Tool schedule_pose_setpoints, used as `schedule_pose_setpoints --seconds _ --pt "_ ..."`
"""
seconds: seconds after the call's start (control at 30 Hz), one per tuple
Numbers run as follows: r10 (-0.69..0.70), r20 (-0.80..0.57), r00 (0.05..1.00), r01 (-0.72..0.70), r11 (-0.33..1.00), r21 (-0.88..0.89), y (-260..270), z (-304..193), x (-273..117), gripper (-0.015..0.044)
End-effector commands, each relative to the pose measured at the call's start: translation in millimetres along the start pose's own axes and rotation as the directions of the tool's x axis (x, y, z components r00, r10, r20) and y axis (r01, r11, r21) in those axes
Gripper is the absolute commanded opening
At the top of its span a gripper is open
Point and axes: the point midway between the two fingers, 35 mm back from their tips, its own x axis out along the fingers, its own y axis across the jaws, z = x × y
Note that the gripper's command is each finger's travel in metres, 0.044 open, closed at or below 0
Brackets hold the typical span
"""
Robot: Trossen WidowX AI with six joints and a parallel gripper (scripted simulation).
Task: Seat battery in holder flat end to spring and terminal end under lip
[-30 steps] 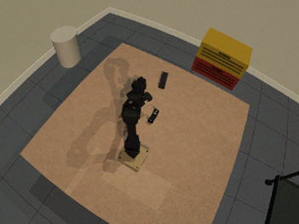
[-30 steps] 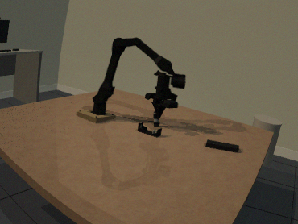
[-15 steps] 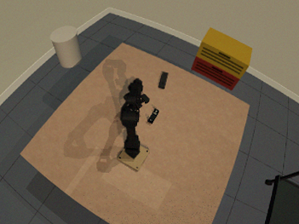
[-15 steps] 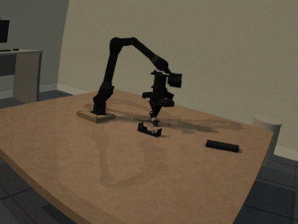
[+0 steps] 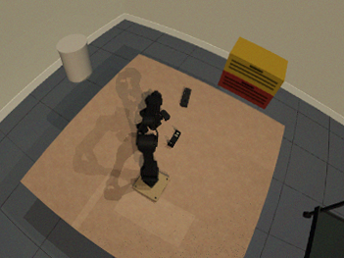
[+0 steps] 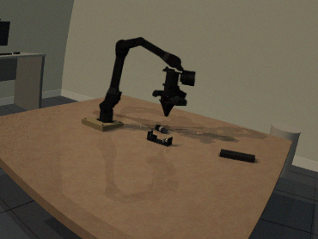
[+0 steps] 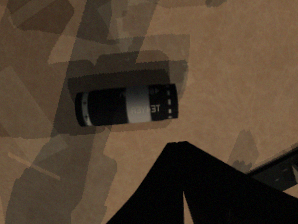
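Black-and-white battery [image 7: 127, 104] lies on its side on the tan counter [image 6: 64, 163], just beside the empty holder [image 6: 159, 138], on its arm-base side. The pincer [image 6: 167, 113] hangs closed above the battery, gripping nothing.

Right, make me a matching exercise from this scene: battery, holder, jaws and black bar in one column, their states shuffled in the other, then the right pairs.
Things
1. battery
2. holder
3. jaws
4. black bar

States
A. shut on nothing, raised above the table
B. lying on its side on the table, outside the slot
C. on the table with nothing seated in it
D. flat on the table, well apart from the other things

Pairs: 1-B, 2-C, 3-A, 4-D
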Motion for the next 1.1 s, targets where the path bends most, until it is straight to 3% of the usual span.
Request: schedule_pose_setpoints --seconds 0.0,0.47,0.53,0.63,0.8,0.93,1.07 --pt "-0.01 0.016 1.0 0.01 1.0 -0.004 1.1 -0.5 -31.5 0.0" --pt "-0.013 0.014 1.0 0.013 1.0 0.003 1.4 -1.7 -40.1 0.0" --pt "-0.013 0.014 1.0 0.012 0.998 0.063 2.3 -1.4 -37.9 0.0052" --pt "-0.012 0.015 1.0 0.007 0.948 0.319 5.7 0.0 -26.3 0.0131" --pt "-0.01 0.016 1.0 -0.004 0.704 0.71 12.6 1.3 -5.6 0.025" --pt "-0.009 0.017 1.0 -0.012 0.399 0.917 19.0 1.2 10.7 0.025" --pt "-0.007 0.018 1.0 -0.017 0.055 0.998 25.5 0.2 26.1 0.025"
